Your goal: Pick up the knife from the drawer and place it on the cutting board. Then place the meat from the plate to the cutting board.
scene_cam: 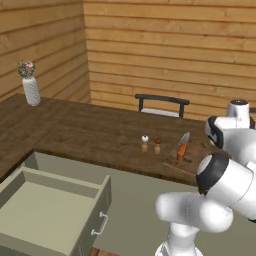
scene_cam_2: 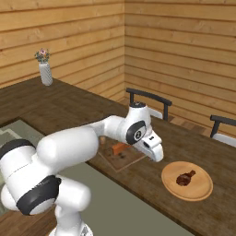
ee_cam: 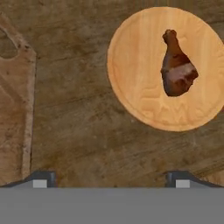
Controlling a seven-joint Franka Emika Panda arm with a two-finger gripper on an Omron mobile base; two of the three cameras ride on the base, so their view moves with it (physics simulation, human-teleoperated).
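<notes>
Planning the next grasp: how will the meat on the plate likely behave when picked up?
The meat is drumstick-shaped, thick below and narrow on top, so it probably pivots if pinched at the thin end. It lies flat on the plate, so rolling seems unlikely. The open hand looks wide enough.

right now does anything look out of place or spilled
Nothing spilled or damaged. The drawer stands open and empty, which fits the task: the knife already lies on the board. The meat sits near the centre of the plate, well inside its rim. Two shakers stand upright beside the board.
</notes>
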